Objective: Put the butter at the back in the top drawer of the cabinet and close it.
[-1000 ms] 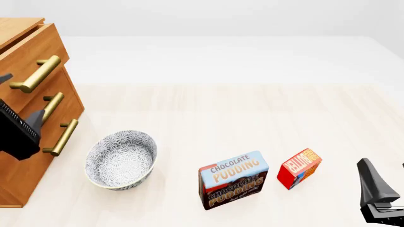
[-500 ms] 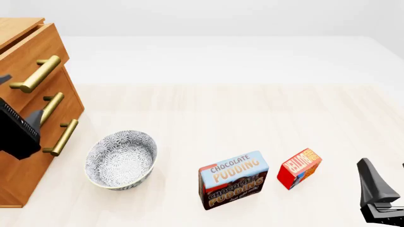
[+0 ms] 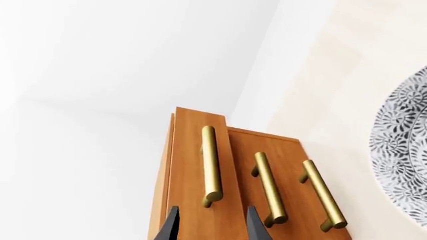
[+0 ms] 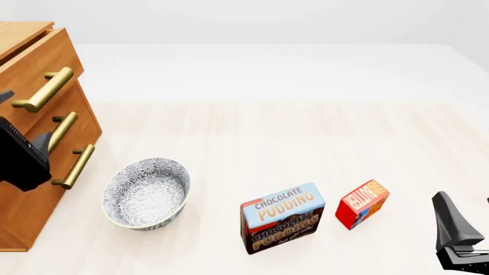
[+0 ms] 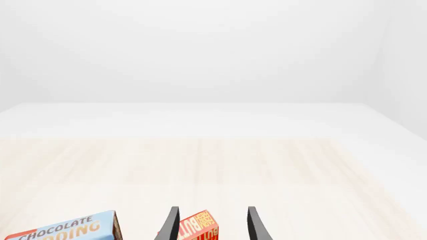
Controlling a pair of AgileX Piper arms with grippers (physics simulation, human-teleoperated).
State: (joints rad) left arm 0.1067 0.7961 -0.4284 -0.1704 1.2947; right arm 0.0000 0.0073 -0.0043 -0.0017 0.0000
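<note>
At the far left stands the cabinet (image 4: 31,114), an orange-brown wooden block with three stacked drawers, each fronted by a smooth brass bar. The top drawer (image 4: 34,63) looks shut or nearly so; its handle (image 4: 44,90) juts toward the table. The left gripper (image 3: 210,225) hangs close in front of these drawer fronts, its two dark tapered fingertips apart with nothing between them, lined up near the end of the top handle. To the right, on the pale wood-grain table (image 4: 290,137), sits a round bowl (image 4: 146,193) with a fine blue-and-white flower pattern. Further right stands the glossy Chocolate Pudding box (image 4: 282,217), and just beside it the butter (image 4: 362,204), a small red carton with an orange label, tilted a little, near the front edge and well apart from the cabinet. At the far right the right gripper (image 5: 210,225) waits just short of the butter, jaws spread and empty. The likely risks: the left fingers could close beside the slick round bar and slip off, or catch the middle handle and open the wrong drawer; the right gripper could nudge the light carton against the pudding box and topple it.
</note>
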